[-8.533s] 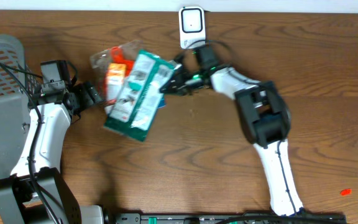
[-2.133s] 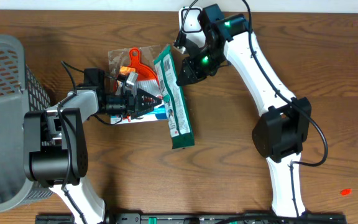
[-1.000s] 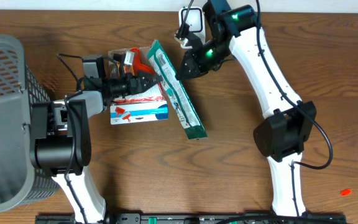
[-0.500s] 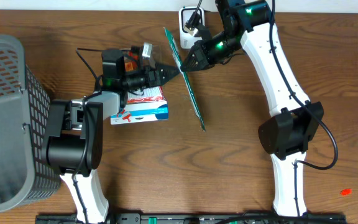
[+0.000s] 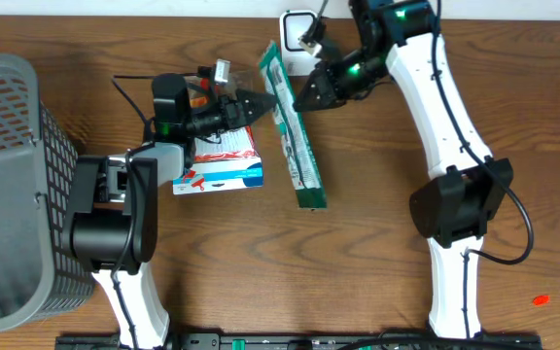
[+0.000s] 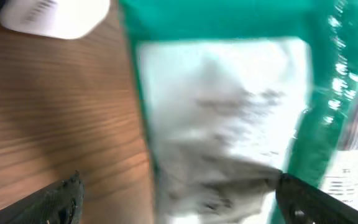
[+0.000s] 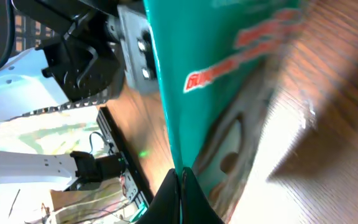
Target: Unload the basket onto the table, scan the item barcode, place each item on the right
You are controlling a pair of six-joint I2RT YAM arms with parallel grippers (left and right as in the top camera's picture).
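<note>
Looks like we're at the present-it-to-the-scanner step. The right gripper (image 5: 297, 97) is pinched tight on the upper end of the green packet (image 5: 297, 151), holding it on edge with its top right next to the white scanner (image 5: 293, 24). The left gripper (image 5: 257, 105) has its fingers spread wide just beside the packet, gripping nothing. My guess for next: twist the packet so the barcode faces the scanner. I can't spot the barcode myself. Count: 1 green packet, 1 scanner, 1 box (image 5: 224, 171), 1 basket (image 5: 8, 146).
</note>
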